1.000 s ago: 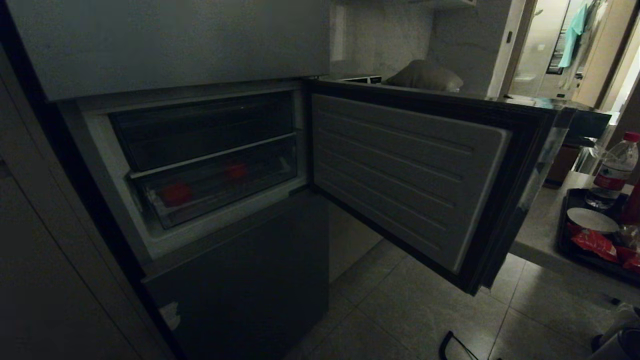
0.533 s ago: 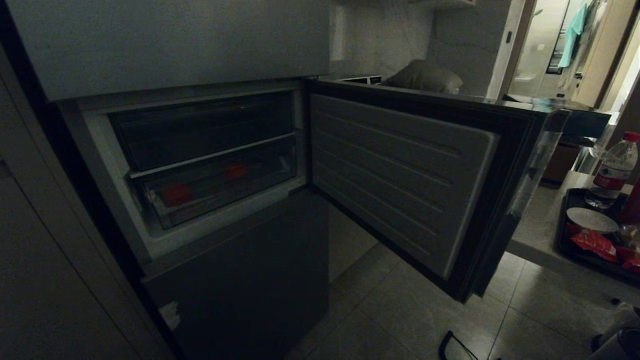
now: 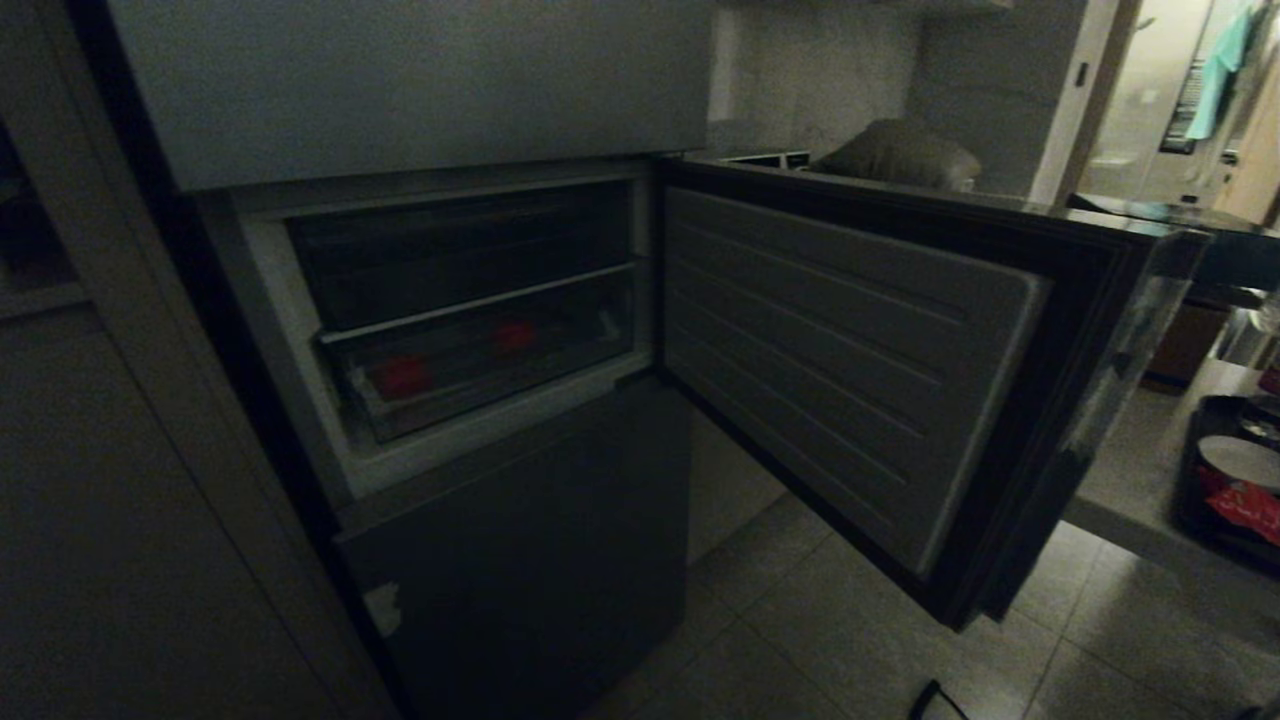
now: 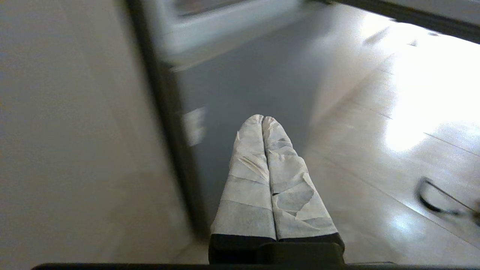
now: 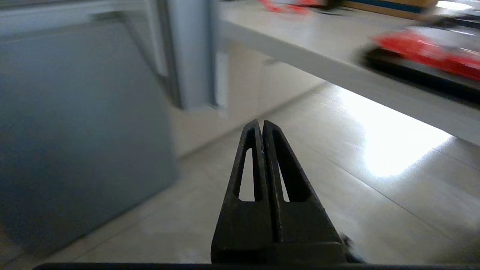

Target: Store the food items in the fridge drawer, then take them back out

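Fridge door [image 3: 850, 370] hangs wide open to the right, its ribbed inner liner facing us. Inside the open compartment sits the fridge drawer [image 3: 480, 385], a wide, shallow pull-out of clear plastic spanning the full width, pushed in under a pale rail, with a darker compartment [image 3: 450, 250] above it. Through the see-through front glow the two food items: one red item [image 3: 403, 377] low and to the left, near the front, and a second red item [image 3: 514, 336] further right and deeper back. Both look small and rounded, well apart from each other; the light is too dim for any finer shape.

Neither arm shows from the head camera. The left gripper [image 4: 263, 119], fingers wrapped in pale tape, is pressed fully together with nothing between, hanging low before the grey lower door [image 4: 255, 86] over the tiled floor [image 4: 375, 142]. The right gripper [image 5: 260, 123], bare black, is likewise closed tight and empty, low above the floor, with the counter [image 5: 318, 52] and a dark tray [image 5: 420, 67] of red packets off to the right.
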Tool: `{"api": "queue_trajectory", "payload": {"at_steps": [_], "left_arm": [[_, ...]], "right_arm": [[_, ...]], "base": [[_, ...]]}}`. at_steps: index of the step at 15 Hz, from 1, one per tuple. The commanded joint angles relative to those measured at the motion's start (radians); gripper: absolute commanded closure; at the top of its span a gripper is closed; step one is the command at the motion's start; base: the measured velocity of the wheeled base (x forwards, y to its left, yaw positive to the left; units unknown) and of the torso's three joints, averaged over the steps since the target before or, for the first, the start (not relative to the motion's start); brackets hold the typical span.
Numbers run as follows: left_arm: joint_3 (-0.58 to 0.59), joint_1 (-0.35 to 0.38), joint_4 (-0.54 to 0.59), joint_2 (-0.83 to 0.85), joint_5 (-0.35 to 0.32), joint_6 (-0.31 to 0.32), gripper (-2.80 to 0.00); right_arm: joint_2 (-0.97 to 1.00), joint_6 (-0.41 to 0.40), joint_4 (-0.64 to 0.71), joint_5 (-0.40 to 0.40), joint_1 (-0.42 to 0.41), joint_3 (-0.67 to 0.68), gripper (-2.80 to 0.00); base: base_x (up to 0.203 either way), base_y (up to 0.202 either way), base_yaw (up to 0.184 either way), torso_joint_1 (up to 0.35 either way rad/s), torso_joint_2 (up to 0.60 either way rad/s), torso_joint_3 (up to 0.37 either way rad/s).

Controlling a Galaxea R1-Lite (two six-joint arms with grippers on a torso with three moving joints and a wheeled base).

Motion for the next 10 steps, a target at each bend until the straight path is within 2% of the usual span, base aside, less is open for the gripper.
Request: {"api": "queue_trajectory", "payload": {"at_steps": [1, 10], "left_arm": [[0.0, -0.001, 0.0, 0.0, 0.0, 0.001, 0.0], [0.0, -0.001, 0.0, 0.0, 0.0, 0.004, 0.0]], "right_arm": [[0.001, 0.001, -0.001, 0.0, 0.0, 0.0, 0.0], [0.001, 0.002, -0.001, 0.0, 0.0, 0.0, 0.0]], "base": [[0.0, -0.006, 0.183, 0.002, 0.0, 0.006], [0.001, -0.007, 0.174, 0.002, 0.0, 0.002]]}}
